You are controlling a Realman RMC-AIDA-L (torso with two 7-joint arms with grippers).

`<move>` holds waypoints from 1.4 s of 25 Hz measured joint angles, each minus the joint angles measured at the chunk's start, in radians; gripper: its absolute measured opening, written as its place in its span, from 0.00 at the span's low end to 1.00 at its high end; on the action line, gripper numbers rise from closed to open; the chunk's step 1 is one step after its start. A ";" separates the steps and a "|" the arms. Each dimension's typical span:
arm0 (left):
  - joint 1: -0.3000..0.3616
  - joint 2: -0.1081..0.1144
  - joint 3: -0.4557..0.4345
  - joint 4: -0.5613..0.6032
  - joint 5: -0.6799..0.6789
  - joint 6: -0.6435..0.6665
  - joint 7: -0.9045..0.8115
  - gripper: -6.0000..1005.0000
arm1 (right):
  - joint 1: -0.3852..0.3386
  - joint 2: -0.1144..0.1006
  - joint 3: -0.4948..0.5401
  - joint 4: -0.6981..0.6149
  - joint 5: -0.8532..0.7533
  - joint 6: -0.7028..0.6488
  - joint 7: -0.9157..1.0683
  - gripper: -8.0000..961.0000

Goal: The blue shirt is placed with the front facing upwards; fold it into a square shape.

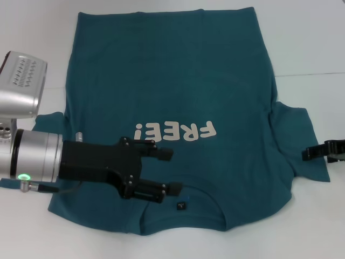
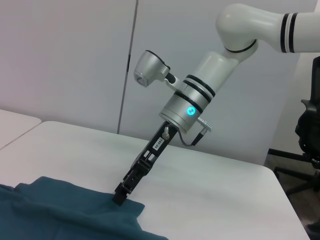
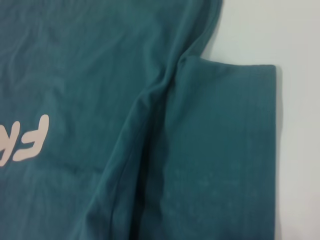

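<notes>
- Lying flat and unfolded beneath the left gripper (image 1: pixel 170 171), fingers apart, the dark teal-blue cotton T-shirt (image 1: pixel 178 75) shows no fold yet.
- Right gripper (image 2: pixel 120 196) touches the sleeve edge; whether it is clamped, I cannot tell.

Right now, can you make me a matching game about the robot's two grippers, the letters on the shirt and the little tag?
Things:
1. left gripper
2. right gripper
3. lettering
4. neck tag

Places or looks:
A. at the edge of a sleeve
B. white, on the chest
C. small and dark
D. above the blue shirt, jaws open

Pairs: 1-D, 2-A, 3-B, 4-C
</notes>
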 joint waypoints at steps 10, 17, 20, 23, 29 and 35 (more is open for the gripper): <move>0.000 -0.005 0.000 0.000 0.004 0.000 -0.005 0.82 | -0.019 -0.031 0.017 0.005 0.062 -0.028 -0.016 0.85; 0.000 -0.006 0.000 0.000 0.005 0.000 -0.004 0.82 | -0.015 -0.029 0.010 0.015 0.058 -0.017 -0.016 0.85; 0.000 -0.006 -0.001 -0.002 0.005 0.000 -0.004 0.82 | -0.013 -0.027 0.007 0.029 0.057 -0.004 -0.017 0.85; 0.000 -0.006 -0.002 -0.005 0.005 0.000 -0.004 0.82 | -0.010 -0.027 0.006 0.042 0.057 0.004 -0.019 0.85; -0.002 -0.006 -0.001 -0.005 0.005 -0.003 -0.003 0.82 | -0.008 -0.023 0.005 0.052 0.057 0.013 -0.027 0.85; -0.004 -0.006 0.000 -0.002 0.004 -0.005 -0.003 0.82 | -0.003 -0.019 0.005 0.055 0.064 0.015 -0.029 0.84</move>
